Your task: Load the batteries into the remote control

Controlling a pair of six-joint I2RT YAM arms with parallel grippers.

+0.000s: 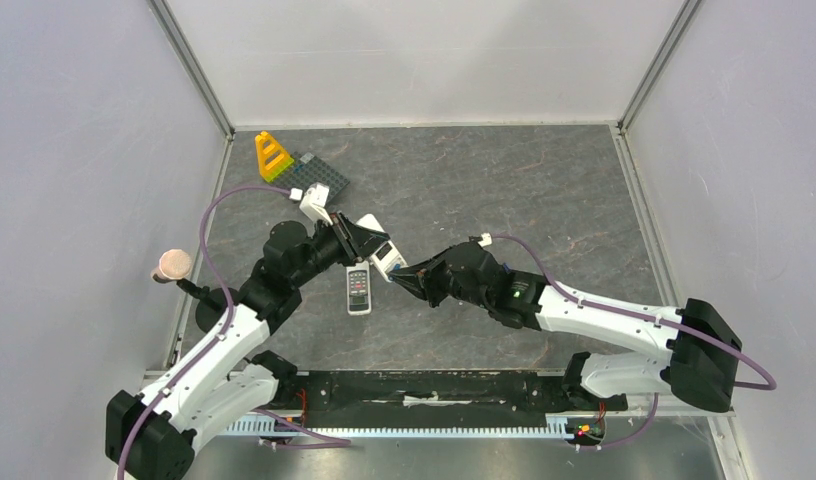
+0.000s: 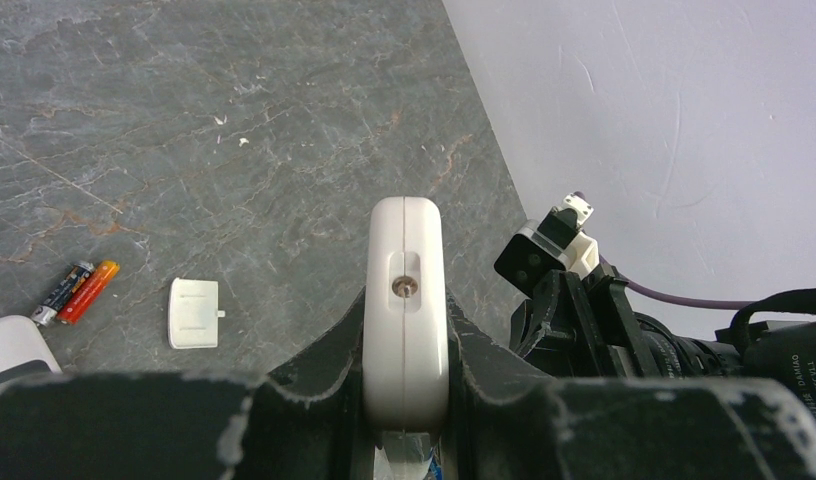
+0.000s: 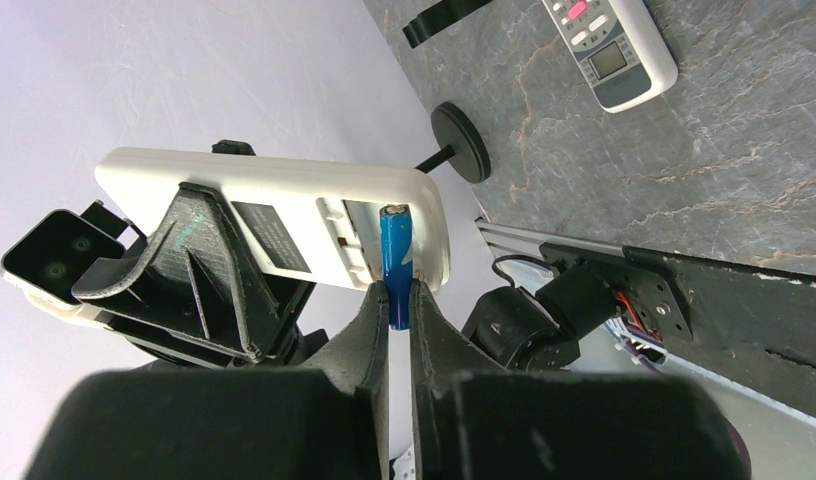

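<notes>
Pinching of a blue battery point(image 3: 395, 245) is seen at the right gripper point(image 3: 398, 300): its jaws are pressed onto the battery's lower end, with almost no gap left. The battery's upper end is set into the open battery bay point(image 3: 359, 235) on the back of the white remote point(image 3: 284, 190), at the end of the remote away from the left gripper point(image 2: 406, 330). How deep it is seated cannot be told. The white remote is held off the table point(image 1: 504, 190), edge-on, clamped by the left gripper's jaws across its broad faces. In the left wrist view, a white battery cover point(image 2: 194, 312) is seen flat on the table to the left of the white remote. Farther left of the remote, past the cover, a red-orange battery point(image 2: 92, 288) and a darker bluish battery point(image 2: 62, 293) are laid side by side, touching. A second remote point(image 1: 358, 290), grey with buttons up, is found on the table just beside the white remote, on its side toward the arm bases. Well beyond the white remote, toward the far left corner, a yellow block point(image 1: 272, 157) is stood on a dark grey baseplate point(image 1: 322, 177).
</notes>
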